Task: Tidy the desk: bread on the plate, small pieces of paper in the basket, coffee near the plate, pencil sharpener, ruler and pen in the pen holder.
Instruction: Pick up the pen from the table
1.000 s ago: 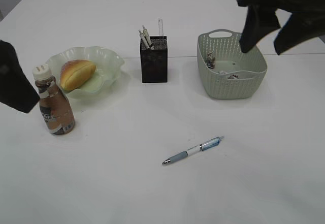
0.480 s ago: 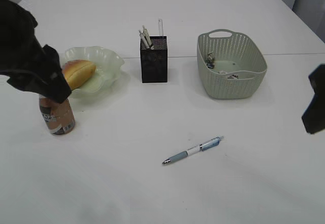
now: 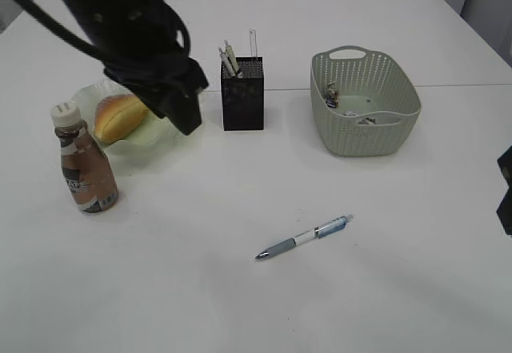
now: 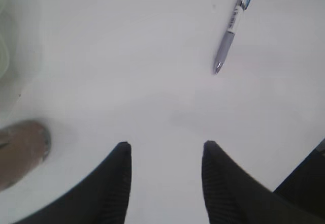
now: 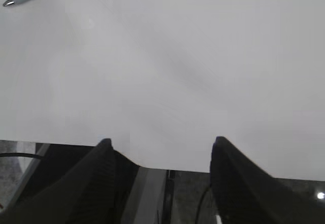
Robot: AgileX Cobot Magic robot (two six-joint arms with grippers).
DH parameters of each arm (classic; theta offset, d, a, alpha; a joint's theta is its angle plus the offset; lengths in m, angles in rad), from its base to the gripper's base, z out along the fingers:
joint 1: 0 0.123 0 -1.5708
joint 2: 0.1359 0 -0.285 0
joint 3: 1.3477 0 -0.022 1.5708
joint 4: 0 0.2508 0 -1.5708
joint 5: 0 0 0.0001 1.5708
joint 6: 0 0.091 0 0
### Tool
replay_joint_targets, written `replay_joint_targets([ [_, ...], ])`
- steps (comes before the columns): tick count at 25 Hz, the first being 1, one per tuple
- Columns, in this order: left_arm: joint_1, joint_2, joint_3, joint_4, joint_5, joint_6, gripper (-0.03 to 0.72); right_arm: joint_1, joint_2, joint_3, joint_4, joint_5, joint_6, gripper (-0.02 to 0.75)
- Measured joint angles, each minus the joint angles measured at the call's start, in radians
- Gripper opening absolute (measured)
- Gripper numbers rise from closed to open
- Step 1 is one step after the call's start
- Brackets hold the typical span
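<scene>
- Pen [image 3: 304,237] lies alone mid-table, well apart from the pen holder [image 3: 242,94]; I judge it the step in hand.
- Left gripper [image 4: 165,150] hovers empty, jaws open; right gripper [image 5: 160,145] likewise.
- Next: I descend and close on it.

Left arm [image 3: 136,41] is all black and bulky, with a thick black cable looping off it. Both grippers have black pointed fingers [image 4: 114,183] with what looks like fine ribbing inside, though it's blurry.
</scene>
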Motion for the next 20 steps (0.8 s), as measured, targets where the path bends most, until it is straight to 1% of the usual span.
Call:
replay_joint_targets([
  [3, -0.052, 0.081, -0.091, 0.012, 0.017, 0.022, 0.333, 0.0, 0.0, 0.0, -0.067, 0.0, 0.0, 0.468],
  [6, -0.111, 0.144, -0.145, 0.013, 0.019, 0.026, 0.333, 0.0, 0.0, 0.0, -0.127, 0.0, 0.004, 0.469],
  [9, -0.167, 0.189, -0.155, 0.013, 0.019, 0.035, 0.333, 0.0, 0.0, 0.0, -0.184, 0.0, 0.024, 0.469],
  [12, -0.206, 0.231, -0.155, 0.021, 0.021, 0.046, 0.333, 0.0, 0.015, 0.0, -0.242, 0.0, 0.037, 0.469],
  [15, -0.224, 0.264, -0.157, 0.035, 0.021, 0.048, 0.333, 0.0, 0.065, 0.0, -0.271, 0.0, 0.041, 0.468],
  [20, -0.226, 0.313, -0.162, 0.044, 0.014, 0.049, 0.333, 0.0, 0.149, 0.0, -0.271, -0.009, 0.039, 0.468],
])
